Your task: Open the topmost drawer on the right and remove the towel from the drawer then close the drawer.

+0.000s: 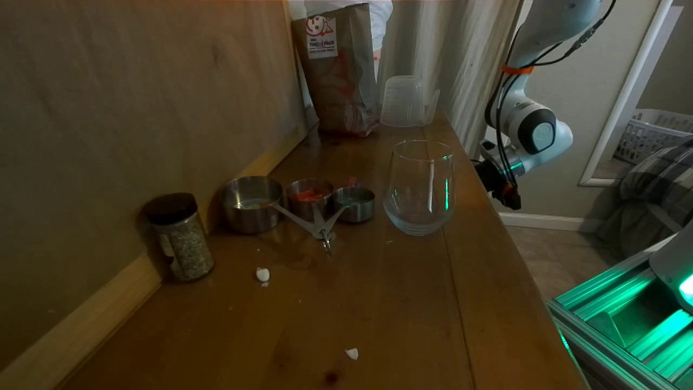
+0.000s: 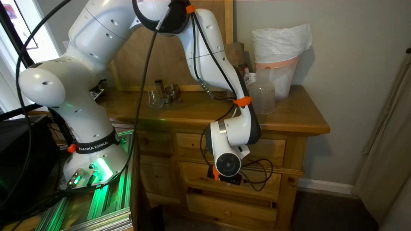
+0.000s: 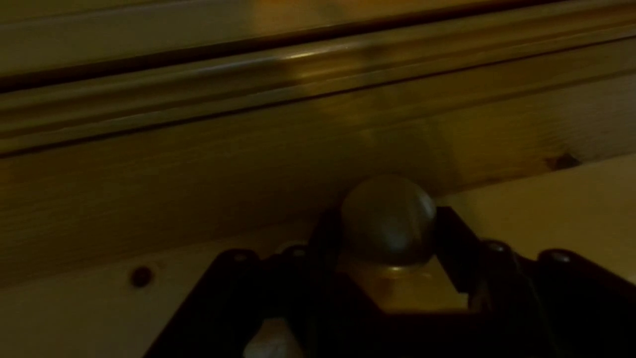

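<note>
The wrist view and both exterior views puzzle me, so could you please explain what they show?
This is a white jointed robot arm ending in a black two-fingered claw. Both exterior views come from cameras standing apart from it; the dark close-up comes from its wrist. There, the claw seems to hold a round, apparently wooden knob on a brown wooden drawer front, touching both sides. On the brown wooden countertop stand a clear stemless glass, three round metal measuring cups, a clear jar with a black lid and a brown paper bag.

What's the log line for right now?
black tool: closed on round brown wooden knob below ridged brown wooden moulding | lowest pale wooden drawer: ajar | towel: unseen
</note>
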`<action>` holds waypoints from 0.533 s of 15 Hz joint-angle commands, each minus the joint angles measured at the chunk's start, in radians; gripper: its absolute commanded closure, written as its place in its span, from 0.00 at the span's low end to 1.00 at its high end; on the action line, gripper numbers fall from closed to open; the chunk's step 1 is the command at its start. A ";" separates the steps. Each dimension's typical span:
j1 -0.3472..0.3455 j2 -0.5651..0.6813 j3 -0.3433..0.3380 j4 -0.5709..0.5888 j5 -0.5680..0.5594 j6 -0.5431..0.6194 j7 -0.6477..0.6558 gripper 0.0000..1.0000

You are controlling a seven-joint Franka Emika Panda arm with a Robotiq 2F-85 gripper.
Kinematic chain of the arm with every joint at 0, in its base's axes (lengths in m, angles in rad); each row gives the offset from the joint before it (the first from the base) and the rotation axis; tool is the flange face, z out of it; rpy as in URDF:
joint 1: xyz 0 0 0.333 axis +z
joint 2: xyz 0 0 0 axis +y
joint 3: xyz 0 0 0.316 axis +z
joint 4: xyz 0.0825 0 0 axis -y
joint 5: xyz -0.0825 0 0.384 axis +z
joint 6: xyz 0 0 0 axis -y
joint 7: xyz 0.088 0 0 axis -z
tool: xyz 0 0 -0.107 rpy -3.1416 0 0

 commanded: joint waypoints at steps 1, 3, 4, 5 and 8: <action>0.013 0.023 -0.009 0.018 0.037 -0.021 -0.029 0.73; 0.012 0.017 -0.013 0.012 0.036 -0.022 -0.031 0.73; 0.010 0.012 -0.016 0.007 0.033 -0.024 -0.032 0.73; 0.009 0.007 -0.020 0.000 0.033 -0.022 -0.034 0.73; -0.001 -0.012 -0.035 -0.024 0.029 -0.026 -0.044 0.73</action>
